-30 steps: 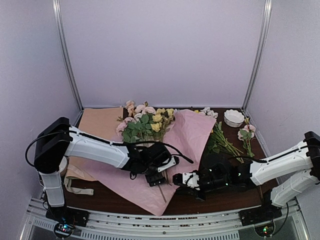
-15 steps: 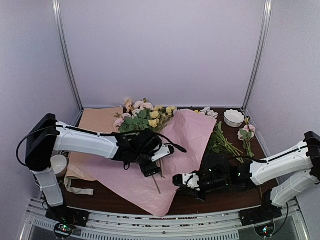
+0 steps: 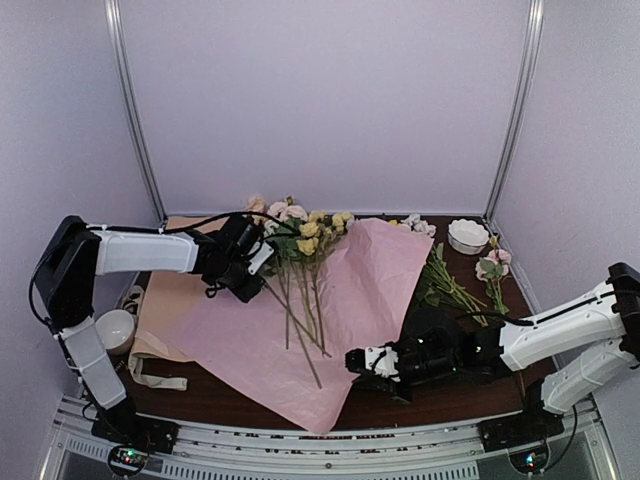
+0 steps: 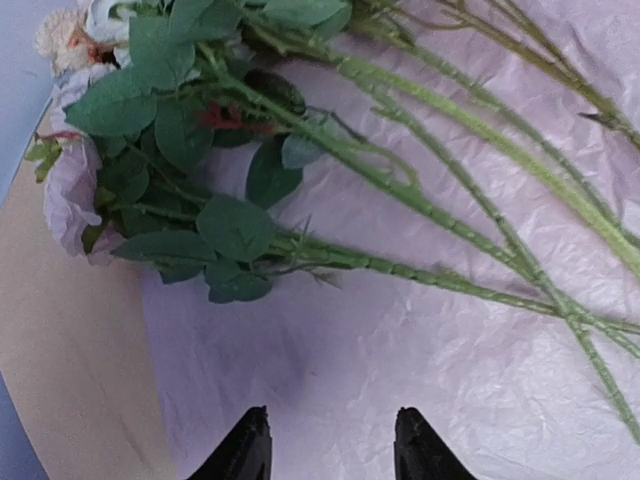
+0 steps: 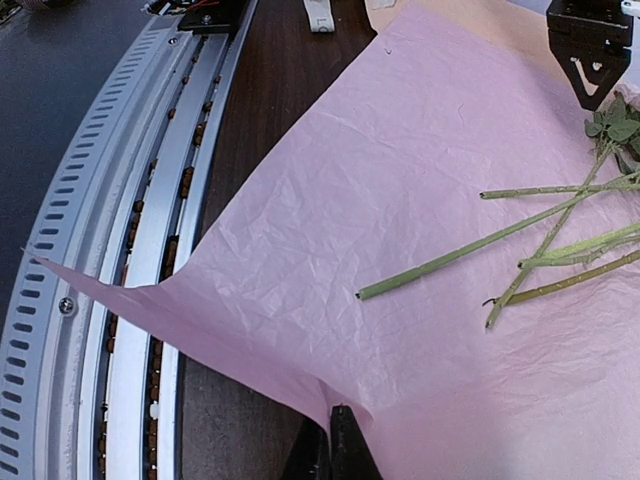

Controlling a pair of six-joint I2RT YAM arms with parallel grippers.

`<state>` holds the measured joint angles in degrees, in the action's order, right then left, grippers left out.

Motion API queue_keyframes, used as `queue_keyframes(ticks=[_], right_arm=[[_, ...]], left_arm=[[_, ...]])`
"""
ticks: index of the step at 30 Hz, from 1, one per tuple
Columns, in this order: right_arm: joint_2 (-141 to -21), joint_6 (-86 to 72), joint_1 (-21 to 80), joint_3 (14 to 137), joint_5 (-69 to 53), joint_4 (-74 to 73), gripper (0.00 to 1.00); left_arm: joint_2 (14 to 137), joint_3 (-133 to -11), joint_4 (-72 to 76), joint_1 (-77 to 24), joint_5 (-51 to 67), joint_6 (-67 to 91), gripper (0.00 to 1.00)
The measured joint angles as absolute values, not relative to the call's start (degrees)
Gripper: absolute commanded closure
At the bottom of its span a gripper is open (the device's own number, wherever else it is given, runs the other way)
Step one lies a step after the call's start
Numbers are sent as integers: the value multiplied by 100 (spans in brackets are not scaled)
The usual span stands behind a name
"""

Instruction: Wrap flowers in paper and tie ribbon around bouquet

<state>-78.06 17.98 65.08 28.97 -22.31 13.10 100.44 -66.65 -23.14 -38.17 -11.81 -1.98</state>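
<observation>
**Flowers** [image 3: 300, 238]: lying flat on the paper, with blooms and leaves at the far left of the sheet and long bare stems fanned out toward the near edge. Judged light and loose. Nothing binds the stems, so a nudge is likely to scatter or roll them. Blooms and leaves look soft and easily crushed, while the stems look thin but fairly stiff. Recommended hold: across the gathered stems just below the leaves, never on the heads.

**Paper** [image 3: 375, 275]: spread pale pink face up on the table [image 3: 230, 405], its left part overlapping a tan sheet [image 3: 190, 245]. It looks thin, creased and limp, and is likely to tear or slip if dragged by one point. Take it at an edge or corner with a firm pinch.

**Right gripper** [image 5: 338, 440]: closed on the near right edge of the paper. A near corner of the sheet juts out over the metal rail [image 5: 100, 200].

**Left gripper** [image 4: 330, 455]: fingers partly apart with nothing between them, above the paper just beside the leaves and not touching the flowers.

**Ribbon** [image 3: 158, 381]: at the near left of the table, well apart from both grippers, not yet used
</observation>
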Motion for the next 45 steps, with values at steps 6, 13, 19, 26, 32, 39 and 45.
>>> queue_keyframes(ticks=[6, 13, 19, 26, 32, 39, 45], right_arm=[[-7881, 1774, 6508, 2899, -2294, 1345, 100], [-7907, 1741, 6521, 2899, -2364, 1345, 100], [-7970, 1616, 6558, 2928, -2410, 1350, 100], [-8128, 1498, 6630, 3070, -2475, 1313, 100], [-8134, 1365, 6641, 3159, -2536, 1256, 100], [-8162, 972, 6595, 3260, -2550, 1201, 100], [-8195, 405, 6386, 3262, -2569, 1356, 100]], left_arm=[[11026, -6904, -2517, -3542, -1380, -95, 56], [11760, -7865, -2412, -3557, -1306, -167, 56], [12195, -8484, -2436, -3557, -1127, -408, 56], [12449, -8941, -2602, -3557, -917, -635, 50], [11640, -7968, -2390, -3568, -753, -801, 33], [9065, -6337, -2012, -4318, -770, -1133, 31], [7673, -4858, -1570, -6386, -493, -1208, 27]])
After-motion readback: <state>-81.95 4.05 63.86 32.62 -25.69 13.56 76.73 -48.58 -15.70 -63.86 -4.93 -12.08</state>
